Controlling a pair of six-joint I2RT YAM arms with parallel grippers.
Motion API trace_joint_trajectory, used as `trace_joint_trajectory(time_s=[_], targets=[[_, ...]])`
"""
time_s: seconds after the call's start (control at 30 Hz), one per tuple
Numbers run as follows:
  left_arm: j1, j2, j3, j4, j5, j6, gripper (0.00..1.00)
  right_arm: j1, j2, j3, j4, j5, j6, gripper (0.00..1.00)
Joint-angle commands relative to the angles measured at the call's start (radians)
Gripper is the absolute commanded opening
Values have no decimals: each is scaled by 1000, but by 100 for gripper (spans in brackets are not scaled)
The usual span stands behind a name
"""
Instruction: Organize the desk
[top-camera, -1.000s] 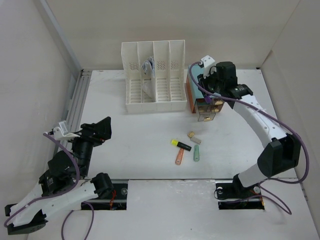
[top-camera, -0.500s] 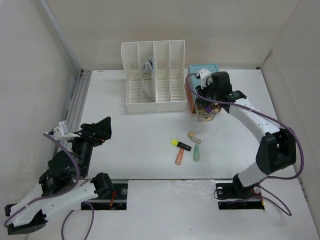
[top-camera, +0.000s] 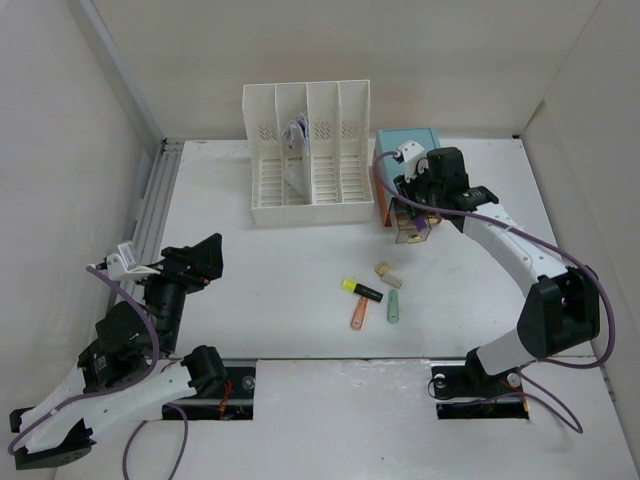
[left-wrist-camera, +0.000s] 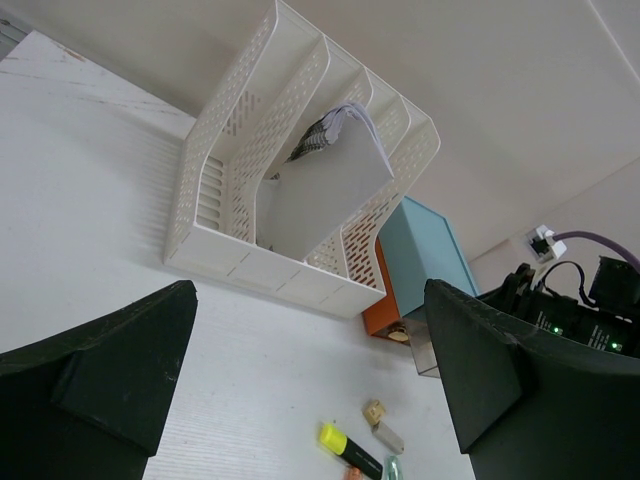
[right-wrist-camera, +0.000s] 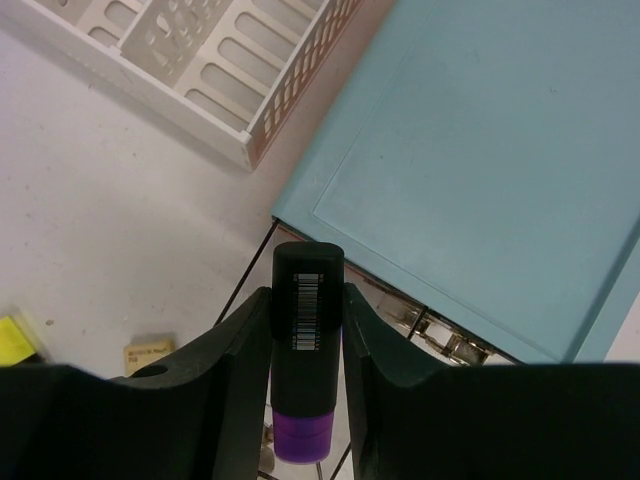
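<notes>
The white desk (top-camera: 260, 270) carries a yellow-capped black highlighter (top-camera: 362, 290), an orange marker (top-camera: 357, 316), a green marker (top-camera: 394, 308) and two small erasers (top-camera: 387, 273). My right gripper (top-camera: 412, 205) is shut on a black highlighter with a purple cap (right-wrist-camera: 307, 360) and holds it over the open clear drawer (top-camera: 414, 228) of the teal-topped drawer box (top-camera: 408, 140). Binder clips (right-wrist-camera: 440, 335) lie in the drawer. My left gripper (top-camera: 205, 258) is open and empty at the left, well away from the pens.
A white slotted file rack (top-camera: 308, 155) with a notebook (top-camera: 295, 135) in it stands at the back. A ridged metal rail (top-camera: 152, 205) runs along the left edge. Two cut-outs (top-camera: 235, 385) sit at the front by the arm bases.
My right gripper has moved forward and down from over the teal box to over the open drawer, still holding the purple-capped highlighter. The left arm has not moved.
</notes>
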Motion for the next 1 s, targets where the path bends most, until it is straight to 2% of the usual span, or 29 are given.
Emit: trace_joint_trajectory(time_s=[0.0, 0.03, 0.1, 0.17, 0.27, 0.37, 0.43, 0.47, 0.5, 0.53, 0.57, 0.63, 0.73, 0.77, 0.87, 0.97], targets=[[-4, 0, -2, 30, -11, 11, 96, 6, -30, 10, -11, -22, -4, 38], [-4, 0, -2, 30, -11, 11, 96, 6, -30, 10, -22, -22, -4, 51], [-4, 0, -2, 30, -11, 11, 96, 6, -39, 21, -34, -22, -4, 56], [-4, 0, -2, 30, -11, 11, 96, 6, -53, 21, -34, -31, -4, 68], [-4, 0, -2, 30, -11, 11, 96, 6, -82, 30, -45, -31, -4, 69], [-4, 0, -2, 30, -11, 11, 96, 26, -131, 40, -56, -31, -4, 68], [-4, 0, -2, 30, -11, 11, 96, 38, -159, 40, -56, -74, -33, 61], [-4, 0, -2, 30, -11, 11, 96, 52, -171, 40, -56, -100, -74, 55], [-4, 0, -2, 30, -11, 11, 96, 52, -180, 40, -86, -223, -126, 42], [-4, 0, -2, 30, -11, 11, 96, 61, -181, 40, -171, -303, -200, 36], [-4, 0, -2, 30, -11, 11, 96, 70, -181, 49, -218, -372, -320, 30], [-4, 0, -2, 30, -11, 11, 96, 128, -147, 49, -304, -472, -397, 25], [-4, -10, -2, 30, -11, 11, 96, 245, -57, 4, -373, -444, -432, 25], [-4, -19, -2, 30, -11, 11, 96, 321, -35, -15, -341, -387, -412, 26], [-4, -19, -2, 30, -11, 11, 96, 429, 42, -92, -240, -252, -285, 34], [-4, -28, -2, 30, -20, 11, 96, 458, 112, -114, -166, -174, -207, 44]])
